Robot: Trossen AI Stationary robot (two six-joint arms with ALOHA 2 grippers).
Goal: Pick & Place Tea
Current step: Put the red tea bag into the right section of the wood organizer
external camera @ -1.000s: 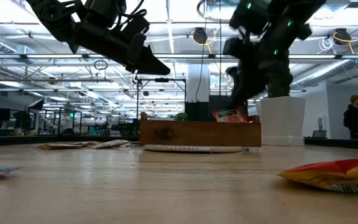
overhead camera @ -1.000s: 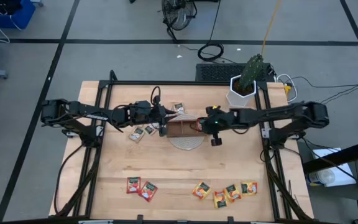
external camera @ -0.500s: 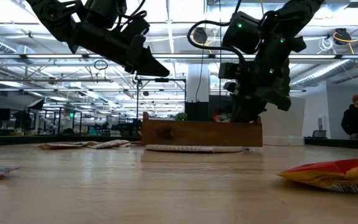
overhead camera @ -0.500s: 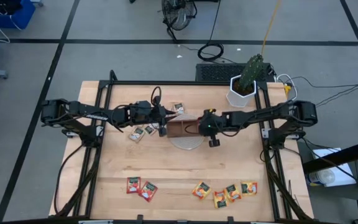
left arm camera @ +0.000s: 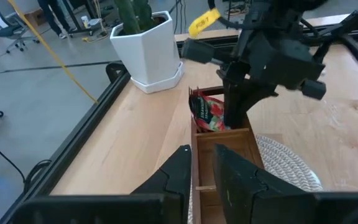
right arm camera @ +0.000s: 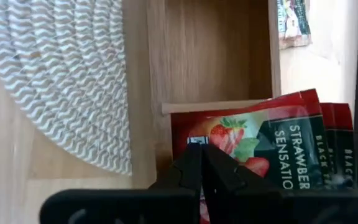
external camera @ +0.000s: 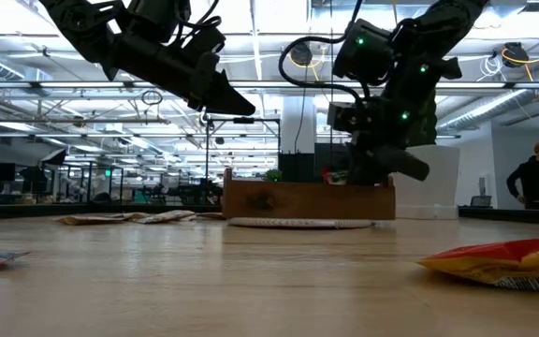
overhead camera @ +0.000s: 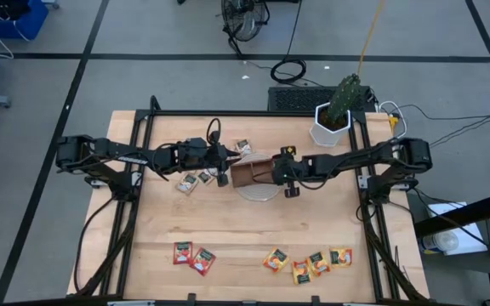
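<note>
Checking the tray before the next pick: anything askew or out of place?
Yes. The wooden tray sits rotated, out of square with the table edges, and only partly on the round woven mat. The right gripper is down in its end compartment beside the red sachets. The left gripper hovers at the tray's other end.

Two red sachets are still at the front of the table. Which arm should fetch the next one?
Probably the left. The two red square tea sachets lie front-left, on its side. The left gripper hovers beside the brown wooden tray, while the right gripper is down in the tray's red-sachet compartment.
</note>
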